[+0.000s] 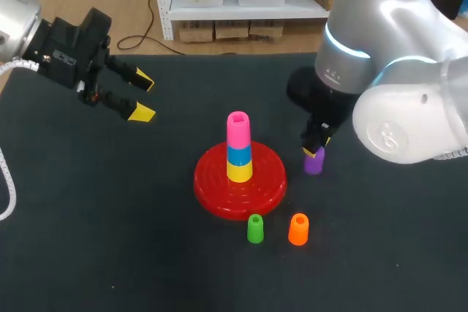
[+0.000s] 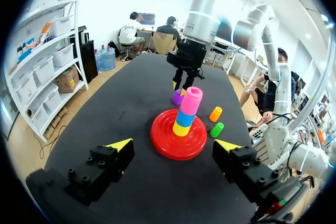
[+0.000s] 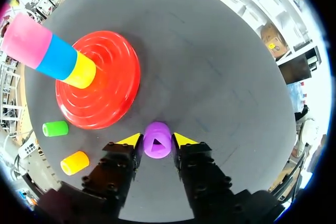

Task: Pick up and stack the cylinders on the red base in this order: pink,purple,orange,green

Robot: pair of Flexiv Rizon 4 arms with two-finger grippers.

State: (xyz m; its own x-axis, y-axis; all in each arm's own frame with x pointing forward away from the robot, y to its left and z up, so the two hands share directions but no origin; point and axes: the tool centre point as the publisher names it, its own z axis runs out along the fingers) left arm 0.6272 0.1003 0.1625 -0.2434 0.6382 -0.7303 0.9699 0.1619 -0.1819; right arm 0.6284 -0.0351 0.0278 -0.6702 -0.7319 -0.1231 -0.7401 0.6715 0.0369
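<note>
Left gripper hung wide open and empty, well left of the red base. Pink cylinder topped the base's 3-high stack. Just right of the base, right gripper pinched the purple cylinder on the table. Risk: a tilted carry could clip pink and topple everything.

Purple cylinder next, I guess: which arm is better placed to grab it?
The right: its pincer sits down around the purple cylinder, while the left pincer hangs open on the far side of the red base.
</note>
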